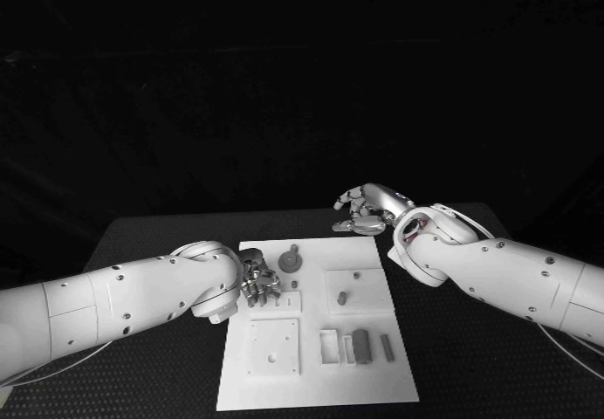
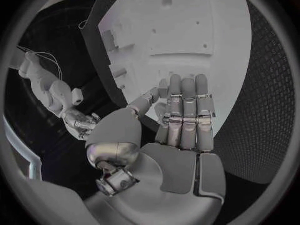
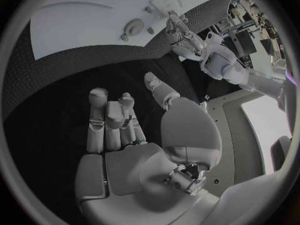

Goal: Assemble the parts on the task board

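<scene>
white plate material forms the task board [image 1: 378, 367], lying flat on the black table [image 1: 151, 240] with its grey parts spread over it. left hand [image 1: 258, 284] hangs over the board's near-left edge, fingers pointing down beside a small square plate [image 1: 288, 302]; in the left wrist view the fingers [image 2: 185, 110] lie straight and side by side over the board surface, and the thumb is brought in to them, so the hand reads as closed, most likely holding a part. just beyond its fingertips stands a round knobbed part [image 1: 292, 259]. right hand [image 1: 365, 209] sits off the board, past its far edge, over bare table; its fingers [image 3: 109, 122] are loosely curled but apart, with no part in them, so it reads as released. well clear of both hands, toward the robot's side of the board, lie upright bar parts [image 1: 362, 346] and a large square plate [image 1: 273, 346]. judged step: the left hand is lining up to set down a part held in its fingertips. procedure advice: lower vertically, spread thumb from fingers only once the part rests on the board, avoiding a nudge to the adjacent round part.
</scene>
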